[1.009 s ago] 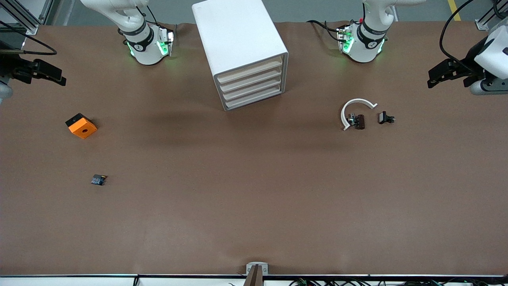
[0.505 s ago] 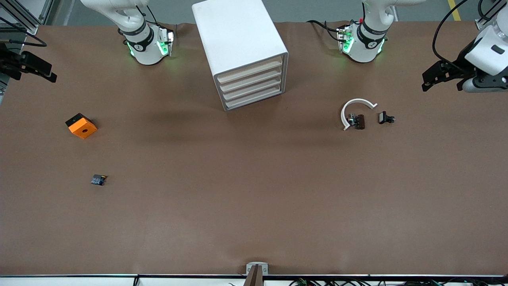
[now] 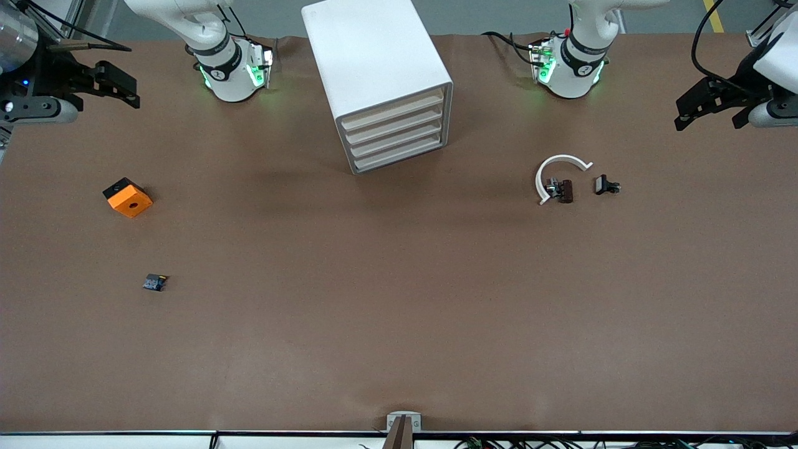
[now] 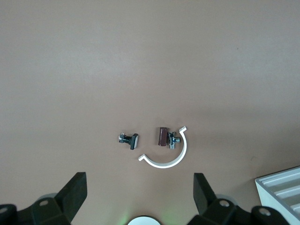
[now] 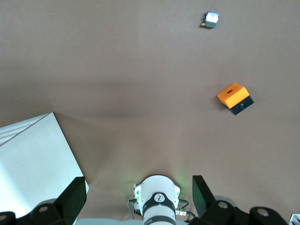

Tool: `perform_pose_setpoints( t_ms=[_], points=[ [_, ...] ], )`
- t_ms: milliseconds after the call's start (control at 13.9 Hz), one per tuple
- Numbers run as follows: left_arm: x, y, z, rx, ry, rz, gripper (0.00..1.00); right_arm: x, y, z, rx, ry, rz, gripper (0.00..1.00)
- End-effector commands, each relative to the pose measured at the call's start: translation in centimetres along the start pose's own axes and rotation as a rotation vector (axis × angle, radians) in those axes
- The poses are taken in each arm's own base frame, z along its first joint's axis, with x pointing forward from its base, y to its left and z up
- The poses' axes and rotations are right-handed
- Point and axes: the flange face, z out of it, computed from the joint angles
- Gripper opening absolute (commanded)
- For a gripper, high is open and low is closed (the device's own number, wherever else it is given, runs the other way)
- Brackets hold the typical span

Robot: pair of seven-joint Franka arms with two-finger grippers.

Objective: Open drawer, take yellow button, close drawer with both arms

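Our left gripper (image 3: pixel 711 111) and right gripper (image 3: pixel 107 84) hang wide apart, empty, over the table's ends. The drawer (image 3: pixel 393 109) sits closed between them; the button (image 3: pixel 154 282) lies below our right gripper.

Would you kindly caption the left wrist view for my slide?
Open left gripper high over a white curved clip and two small fittings, the cabinet at the edge.
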Motion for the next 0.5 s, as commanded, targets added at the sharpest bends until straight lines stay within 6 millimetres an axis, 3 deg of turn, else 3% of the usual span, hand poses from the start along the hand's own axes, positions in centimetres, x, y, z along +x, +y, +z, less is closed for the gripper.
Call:
perform_pose_setpoints(
  t_ms=[0,144,288,433],
  points=[
    [0.7,0.7,-0.5,-0.009,-0.018,0.002,1.00,1.0,1.7,0.4,0.023,0.009,0.029,1.00],
    [0.9,0.9,-0.3,-0.009,-0.023,0.004,1.00,2.9,1.9,1.6,0.023,0.016,0.038,1.00],
    [1.0,0.8,-0.2,-0.009,-0.026,0.005,1.00,3.1,2.5,1.5,0.008,0.030,0.051,1.00],
    [1.0,0.8,-0.2,-0.009,-0.026,0.004,1.00,3.2,4.4,0.5,0.006,0.081,0.087,1.00]
  ],
)
